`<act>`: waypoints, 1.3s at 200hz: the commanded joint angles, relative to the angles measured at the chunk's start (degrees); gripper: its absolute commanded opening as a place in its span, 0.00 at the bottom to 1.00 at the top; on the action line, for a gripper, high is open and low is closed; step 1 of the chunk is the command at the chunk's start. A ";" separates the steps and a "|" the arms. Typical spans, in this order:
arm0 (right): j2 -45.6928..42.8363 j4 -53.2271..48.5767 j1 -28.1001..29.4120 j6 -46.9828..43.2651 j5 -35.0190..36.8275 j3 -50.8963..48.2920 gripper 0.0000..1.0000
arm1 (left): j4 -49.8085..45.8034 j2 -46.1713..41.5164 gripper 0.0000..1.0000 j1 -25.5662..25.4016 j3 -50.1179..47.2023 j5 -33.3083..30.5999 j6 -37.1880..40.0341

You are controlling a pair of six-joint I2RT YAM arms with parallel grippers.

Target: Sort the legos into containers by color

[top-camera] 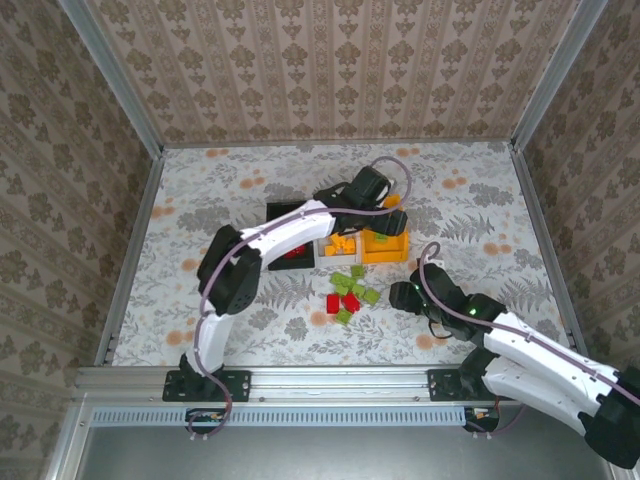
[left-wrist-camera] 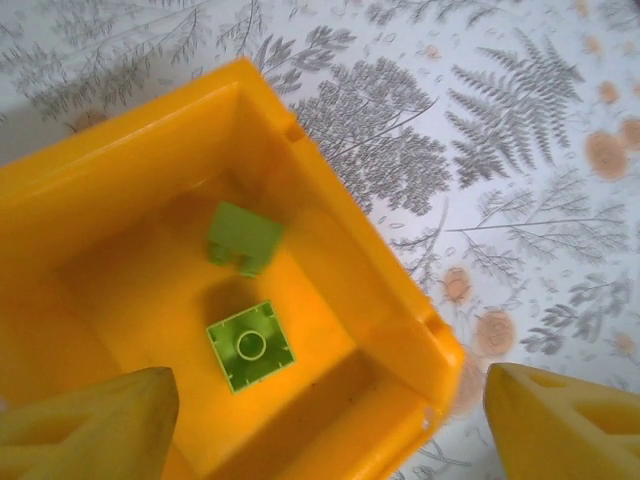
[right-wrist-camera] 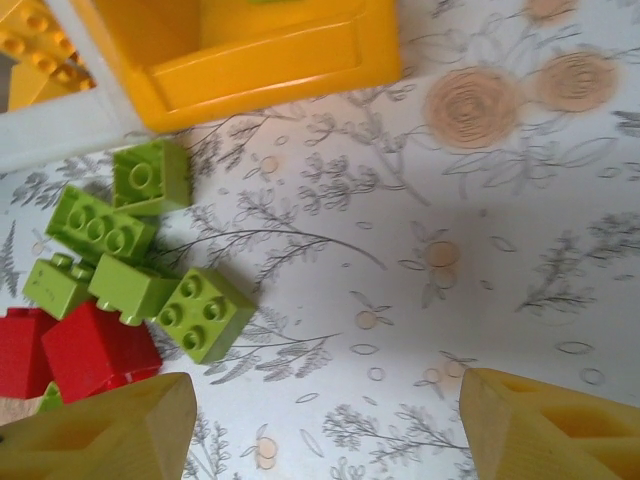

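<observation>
Wallpapered walls (top-camera: 330, 70) close in a flower-printed table (top-camera: 480, 200), on which everything is laid out within reach of both arms. The left arm (top-camera: 290, 228) is stretched across the middle so that the left gripper (left-wrist-camera: 330, 430) hangs over the orange bin (left-wrist-camera: 330, 210). Its fingers are spread wide with nothing between them, a pose that fits a drop into that bin. The right arm (top-camera: 530, 345) is bent in low from the near right corner. The right gripper (right-wrist-camera: 325, 430) is held above bare table just beside the loose pile (top-camera: 350, 290), fingers likewise wide and empty, probably so that a block can be straddled next.

3 bins are set side by side in a row, close together so that each colour has a short trip: the black bin (top-camera: 280, 210) on the left, the white bin (right-wrist-camera: 50, 140) in the middle, the orange bin on the right. Orange blocks (right-wrist-camera: 25, 45) are gathered in the white bin. Something that may be red is glimpsed in the black bin, though most of it is covered by the arm. 2 green blocks (left-wrist-camera: 250, 345) lie apart on the floor of the orange bin. In the unsorted pile, more green blocks are bunched together, touching, and red blocks (right-wrist-camera: 95, 350) are pressed against them, none yet sorted.
</observation>
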 commanded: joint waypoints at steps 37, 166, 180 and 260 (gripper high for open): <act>12.20 8.10 1.83 -6.60 -6.99 3.10 0.72 | 10.77 -26.33 1.00 -0.78 -25.22 -0.61 -5.17; 34.10 2.57 4.86 -3.79 4.80 11.51 0.65 | 6.16 -57.60 1.00 -0.06 -56.59 -10.45 -13.21; 33.71 1.41 3.62 -2.03 6.18 10.62 0.62 | 5.66 -58.82 1.00 0.14 -56.90 -10.71 -13.25; 25.52 4.51 1.76 -4.32 2.34 10.14 0.73 | 4.81 -62.19 1.00 0.98 -58.51 -11.37 -13.54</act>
